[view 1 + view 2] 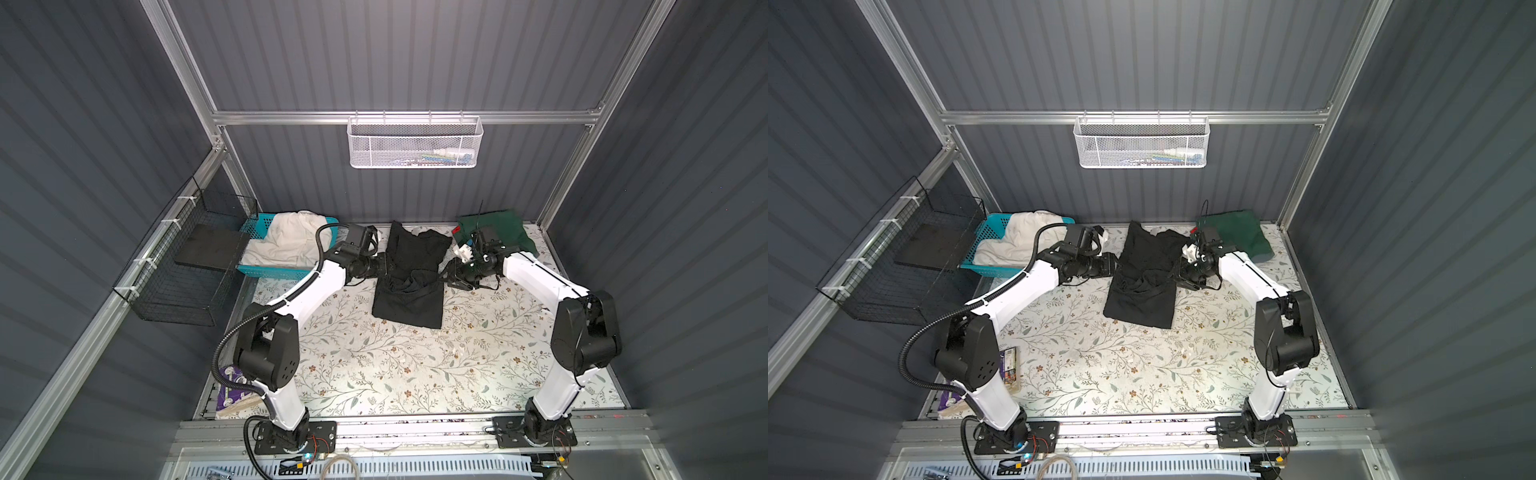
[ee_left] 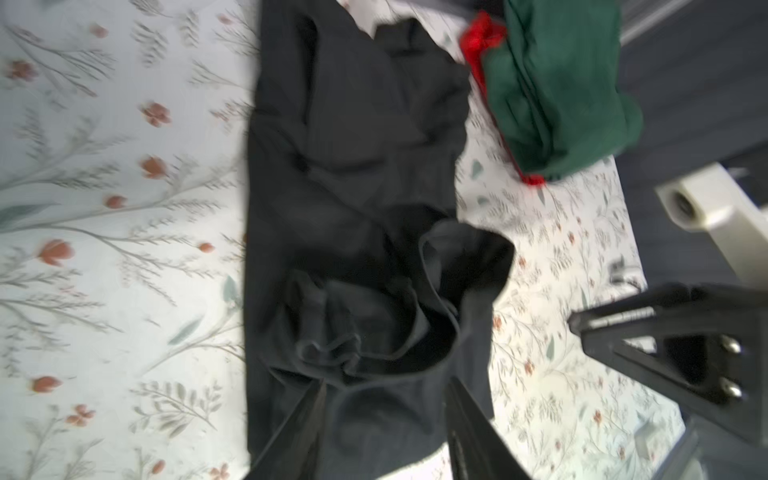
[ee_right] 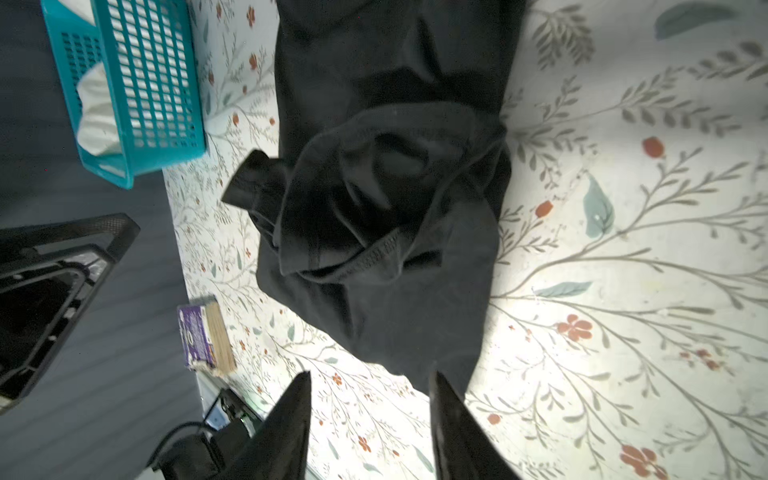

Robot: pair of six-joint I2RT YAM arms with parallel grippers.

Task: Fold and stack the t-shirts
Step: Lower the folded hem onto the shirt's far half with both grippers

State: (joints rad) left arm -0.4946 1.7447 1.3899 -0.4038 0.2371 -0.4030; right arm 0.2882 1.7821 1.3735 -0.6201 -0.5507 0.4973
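Observation:
A black t-shirt (image 1: pixel 409 282) lies at the middle of the table, its lower half flat and its middle bunched into a rumpled heap (image 3: pixel 382 195). My left gripper (image 2: pixel 384 399) hovers open over the shirt's left edge (image 1: pixel 386 266), nothing pinched between its fingers. My right gripper (image 3: pixel 370 386) stands open at the shirt's right edge (image 1: pixel 446 279), over bare table. At the back right sits a folded dark green t-shirt (image 1: pixel 498 232), with red cloth (image 2: pixel 478 41) peeking from under it. A cream-white t-shirt (image 1: pixel 286 243) fills the basket.
The turquoise basket (image 1: pixel 254 226) stands at the back left, beside a black wire cage (image 1: pixel 183 286) on the side rail. A white mesh basket (image 1: pixel 415 143) hangs on the back rail. A purple box (image 3: pixel 199 332) lies at the front left table edge.

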